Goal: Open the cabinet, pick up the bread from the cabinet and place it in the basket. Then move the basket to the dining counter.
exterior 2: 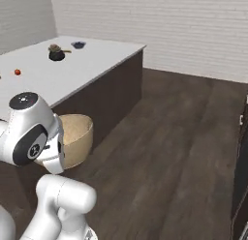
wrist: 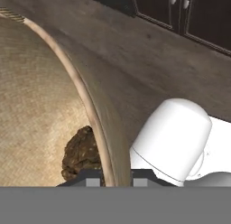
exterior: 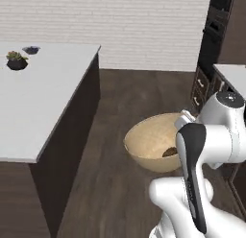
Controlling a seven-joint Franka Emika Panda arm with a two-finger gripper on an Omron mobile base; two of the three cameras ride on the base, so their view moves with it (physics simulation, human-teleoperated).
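The tan, bowl-shaped basket [exterior: 150,138] hangs above the wooden floor in front of my arm, tilted a little. It is also visible beside the counter's dark base [exterior 2: 77,136]. The small dark brown bread [exterior: 169,151] lies inside it near my hand, close to the wall [wrist: 81,151]. My gripper [wrist: 116,179] is shut on the basket's rim [wrist: 97,123], one finger inside and one outside. The dining counter [exterior: 43,107], a long white top over a dark base, stands to the left, higher than the basket. The cabinet is on the right.
On the counter's far end sit a potted plant [exterior: 17,61], a small dark bowl [exterior: 31,50] and a small red thing [exterior 2: 17,72]. Dark drawer fronts [exterior: 199,88] and a pale worktop [exterior: 233,73] line the right. Wooden floor [exterior: 144,93] lies between.
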